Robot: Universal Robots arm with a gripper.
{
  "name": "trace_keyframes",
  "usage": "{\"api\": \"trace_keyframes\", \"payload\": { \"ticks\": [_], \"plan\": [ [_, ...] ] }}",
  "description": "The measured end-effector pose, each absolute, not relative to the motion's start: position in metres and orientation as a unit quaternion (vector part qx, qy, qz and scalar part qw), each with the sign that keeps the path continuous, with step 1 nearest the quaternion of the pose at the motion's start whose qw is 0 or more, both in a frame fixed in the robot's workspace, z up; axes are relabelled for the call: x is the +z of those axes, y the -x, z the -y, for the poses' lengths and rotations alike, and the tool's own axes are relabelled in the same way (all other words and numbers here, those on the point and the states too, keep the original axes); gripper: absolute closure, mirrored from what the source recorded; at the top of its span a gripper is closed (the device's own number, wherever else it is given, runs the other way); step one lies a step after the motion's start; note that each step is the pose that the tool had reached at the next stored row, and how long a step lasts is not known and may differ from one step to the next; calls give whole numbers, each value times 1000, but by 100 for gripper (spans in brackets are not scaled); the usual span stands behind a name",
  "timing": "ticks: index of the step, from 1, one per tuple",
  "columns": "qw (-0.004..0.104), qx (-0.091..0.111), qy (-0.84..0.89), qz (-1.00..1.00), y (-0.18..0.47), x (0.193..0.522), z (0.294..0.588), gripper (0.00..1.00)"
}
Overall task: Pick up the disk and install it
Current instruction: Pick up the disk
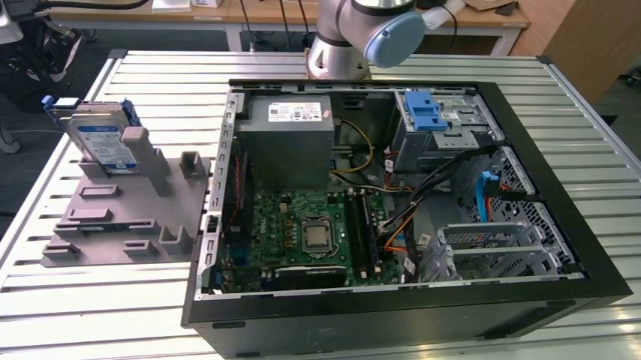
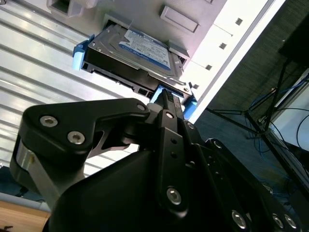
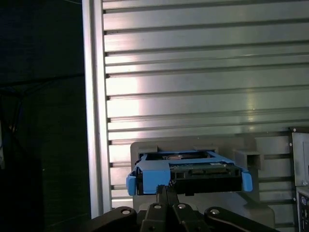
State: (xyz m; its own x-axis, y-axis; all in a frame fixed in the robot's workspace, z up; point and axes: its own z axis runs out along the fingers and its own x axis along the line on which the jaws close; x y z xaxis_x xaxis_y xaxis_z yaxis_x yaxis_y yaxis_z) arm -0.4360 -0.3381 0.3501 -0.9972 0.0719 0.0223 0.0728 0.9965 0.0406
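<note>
Ribbed silver aluminium tabletop (image 1: 120, 315), long grooves. Bright light glare across its slats (image 3: 193, 96) in the first wrist view. Dark floor (image 1: 25, 120) past the tabletop's edge at the exterior view's left. Second wrist view: grey carpet (image 2: 251, 58) off the tabletop's edge, thin black stand legs (image 2: 251, 119) and cables on it. Wooden desk (image 1: 270, 13) with white legs beyond the back edge. Wood panel (image 1: 586, 37) off the back corner at the exterior view's right.

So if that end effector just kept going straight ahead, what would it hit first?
Most likely the disk: in both wrist views the end effector points at its blue-railed edge, standing in the grey holder. The gap is hard to judge.
</note>
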Motion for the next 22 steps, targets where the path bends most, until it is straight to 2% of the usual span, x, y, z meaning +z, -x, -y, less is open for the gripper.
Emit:
{"api": "trace_keyframes", "payload": {
  "ticks": [22],
  "plan": [
    [8,-21,143,989,436,349,338,89]
  ]
}}
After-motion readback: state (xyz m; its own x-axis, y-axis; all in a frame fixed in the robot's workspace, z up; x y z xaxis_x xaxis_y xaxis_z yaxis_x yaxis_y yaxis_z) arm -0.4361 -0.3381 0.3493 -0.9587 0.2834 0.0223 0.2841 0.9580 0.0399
